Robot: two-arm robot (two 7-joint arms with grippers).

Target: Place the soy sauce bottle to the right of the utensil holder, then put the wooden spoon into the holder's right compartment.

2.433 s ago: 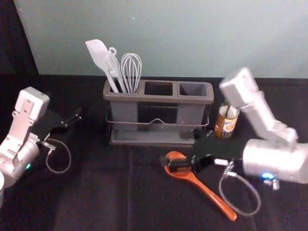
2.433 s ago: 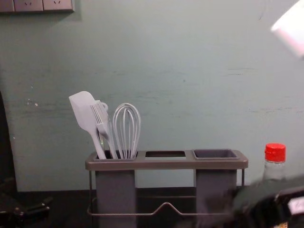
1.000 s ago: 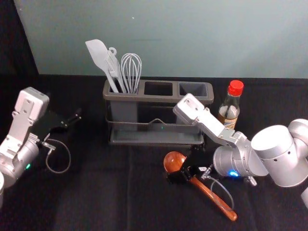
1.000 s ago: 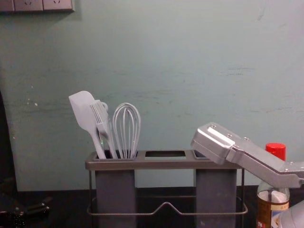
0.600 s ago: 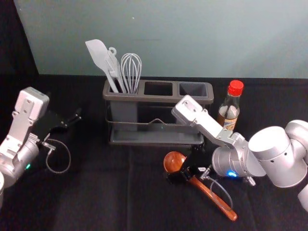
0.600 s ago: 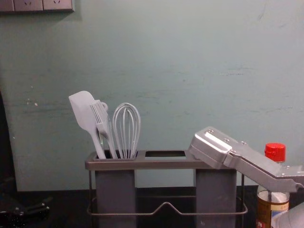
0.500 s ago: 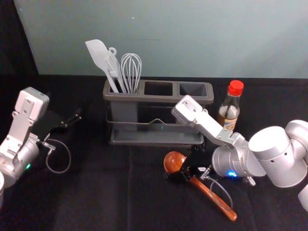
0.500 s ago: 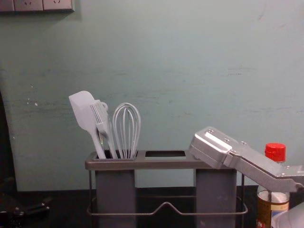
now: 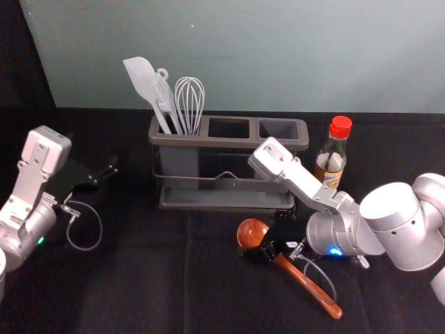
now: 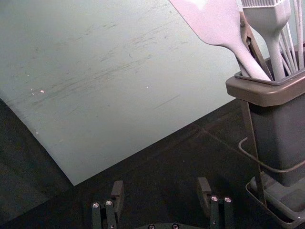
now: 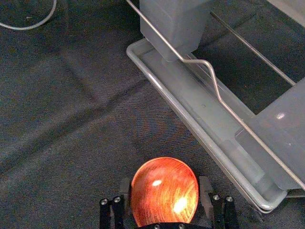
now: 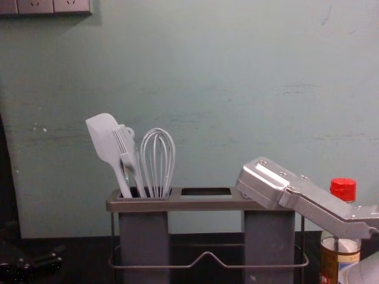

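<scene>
Soy sauce bottle [image 9: 330, 162] upright just right of the utensil holder [image 9: 228, 142], presumably set there first, leaving the right compartment [image 9: 279, 129] free for the spoon. Wooden spoon [image 9: 251, 233] lies on the cloth in front. Right gripper [image 11: 165, 181] is down at its bowl end, fingers spread to either side, likely so the handle can enter first; firm contact cannot be told. Left gripper [image 10: 160, 187] idle, left of the holder, fingers wide apart. Versus 2.4 s ago: right forearm lowered, bottle cap now uncovered in the head view; spoon and holder unmoved. Versus 0.5 s: no visible change.
</scene>
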